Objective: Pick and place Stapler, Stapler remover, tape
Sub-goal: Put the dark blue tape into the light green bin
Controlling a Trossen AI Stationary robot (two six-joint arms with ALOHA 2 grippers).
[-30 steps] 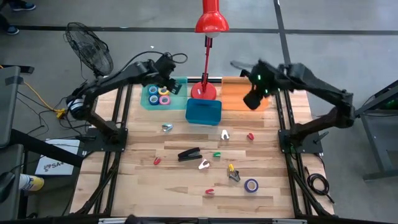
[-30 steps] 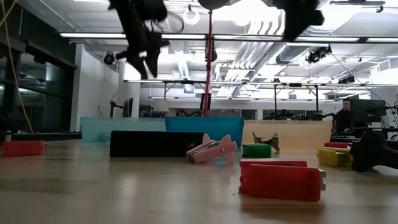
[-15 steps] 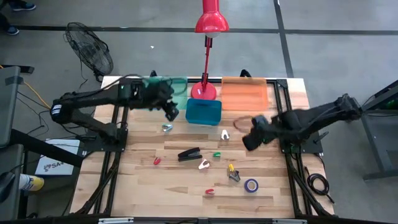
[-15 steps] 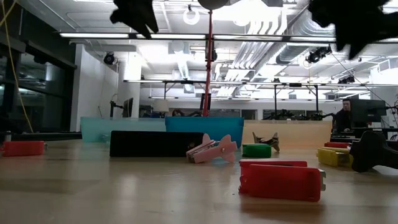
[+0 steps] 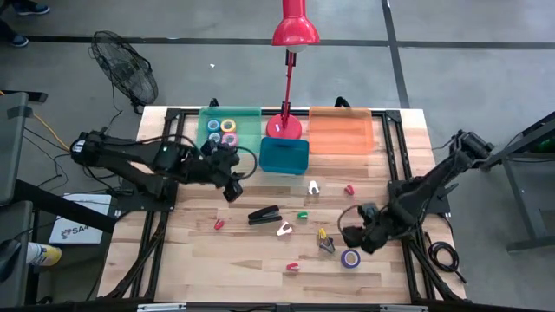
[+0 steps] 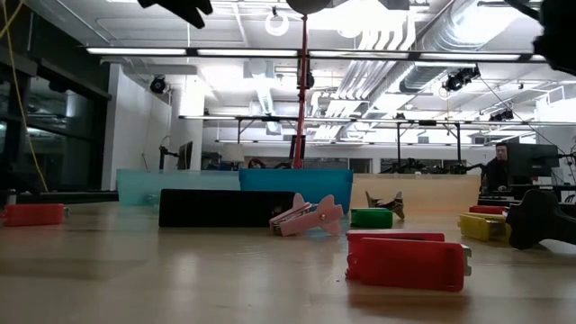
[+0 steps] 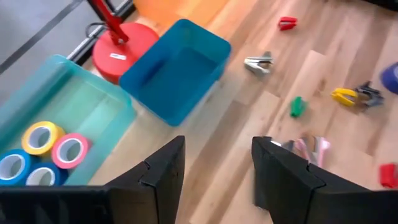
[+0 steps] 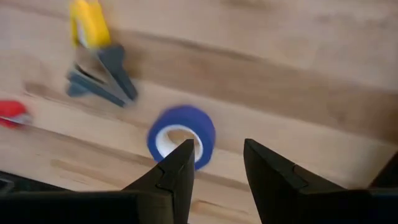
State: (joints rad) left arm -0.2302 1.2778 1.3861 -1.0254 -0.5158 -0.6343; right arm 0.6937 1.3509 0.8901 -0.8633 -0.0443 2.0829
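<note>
Blue tape (image 8: pixel 181 135) now lies beneath the descended right tool (image 8: pixel 216 163), fingers parted, empty.

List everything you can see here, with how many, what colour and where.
tape rolls: four; blue, yellow, pink; in the teal tray
loose tape roll: one, blue, right side of the table
stapler: one, black, mid-table
staple removers: about nine, mixed colours, scattered mid-table
bin: one, blue, beside the teal tray
orange tray: one, right of the lamp
lamp: one, red, between the trays
fan: one, black, on the floor beyond the left arm
left gripper: open, empty, near the bin
right gripper: open, over the loose tape roll
</note>
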